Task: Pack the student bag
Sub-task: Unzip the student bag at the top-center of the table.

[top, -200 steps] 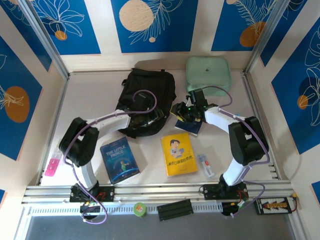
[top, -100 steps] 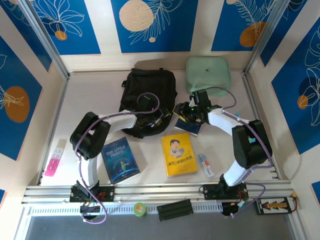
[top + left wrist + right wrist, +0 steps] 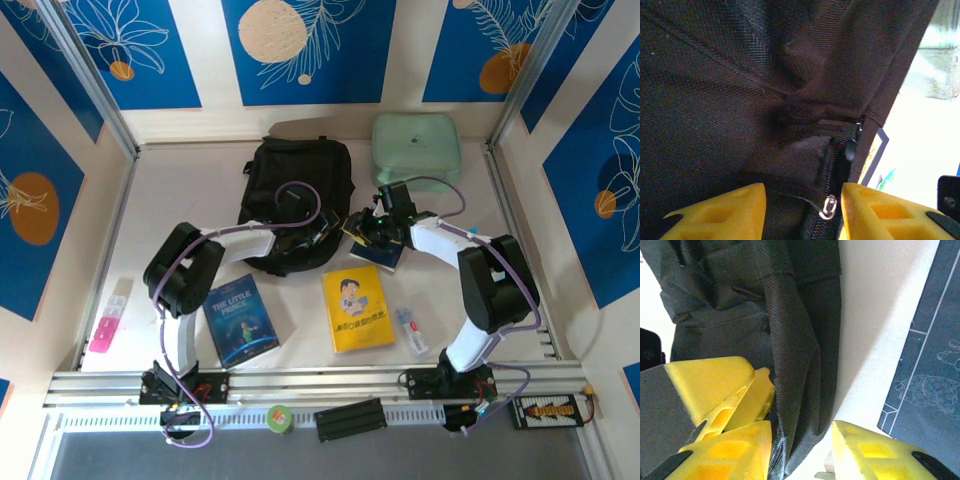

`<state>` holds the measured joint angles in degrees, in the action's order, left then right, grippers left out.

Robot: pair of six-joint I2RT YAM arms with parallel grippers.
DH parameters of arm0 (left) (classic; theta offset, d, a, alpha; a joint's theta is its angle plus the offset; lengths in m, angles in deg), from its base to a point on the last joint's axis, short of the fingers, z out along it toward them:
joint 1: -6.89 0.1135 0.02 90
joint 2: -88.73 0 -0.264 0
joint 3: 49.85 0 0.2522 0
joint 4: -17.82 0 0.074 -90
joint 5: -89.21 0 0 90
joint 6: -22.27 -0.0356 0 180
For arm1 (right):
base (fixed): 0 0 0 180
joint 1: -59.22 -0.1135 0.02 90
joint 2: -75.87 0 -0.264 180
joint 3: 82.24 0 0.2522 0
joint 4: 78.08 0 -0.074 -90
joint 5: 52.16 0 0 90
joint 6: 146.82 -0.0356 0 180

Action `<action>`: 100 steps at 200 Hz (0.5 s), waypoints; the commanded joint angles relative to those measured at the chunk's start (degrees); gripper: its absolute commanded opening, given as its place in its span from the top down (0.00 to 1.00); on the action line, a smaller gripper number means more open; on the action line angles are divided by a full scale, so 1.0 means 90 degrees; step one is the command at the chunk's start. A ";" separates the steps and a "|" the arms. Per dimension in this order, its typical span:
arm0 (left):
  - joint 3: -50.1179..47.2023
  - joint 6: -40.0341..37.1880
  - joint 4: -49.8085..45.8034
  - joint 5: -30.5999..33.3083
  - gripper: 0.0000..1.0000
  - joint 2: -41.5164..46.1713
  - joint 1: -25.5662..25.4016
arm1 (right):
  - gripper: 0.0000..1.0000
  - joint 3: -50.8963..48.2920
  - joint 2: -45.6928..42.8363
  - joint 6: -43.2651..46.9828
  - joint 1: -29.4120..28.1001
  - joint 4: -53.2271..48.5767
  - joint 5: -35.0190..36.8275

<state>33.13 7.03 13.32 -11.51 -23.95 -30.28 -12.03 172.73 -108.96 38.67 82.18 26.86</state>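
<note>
Black student bag point(image 3: 300, 170) fabric lies inside left hand point(image 3: 800, 200) and right hand point(image 3: 800, 436).

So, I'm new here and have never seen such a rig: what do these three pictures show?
Two robot arms stand bolted at the near edge of the table. One picture looks down from above; the other two come from cameras on the wrists, their yellow fingers showing. On it lie a black backpack, a mint-green case, a blue book, a yellow book and a dark book. The left gripper has open jaws flanking the backpack's zipper pull; the right gripper straddles a fold of its fabric. Neither looks clamped.
</note>
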 commanded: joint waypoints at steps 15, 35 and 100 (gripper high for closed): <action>0.0179 0.0146 0.0153 0.0022 0.57 -0.0167 -0.0050 | 0.68 -0.0085 0.0137 -0.0083 -0.0126 0.0048 -0.0070; 0.0171 0.0226 0.0150 -0.0039 0.55 -0.0175 -0.0050 | 0.71 -0.0128 0.0216 -0.0104 -0.0164 0.0087 -0.0122; 0.0241 0.0311 0.0343 -0.0136 0.57 -0.0292 -0.0051 | 0.82 -0.0268 0.0570 -0.0332 -0.0371 0.0447 -0.0428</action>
<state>33.21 8.94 14.80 -11.71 -25.22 -30.28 -13.08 176.45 -110.73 36.57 85.65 25.37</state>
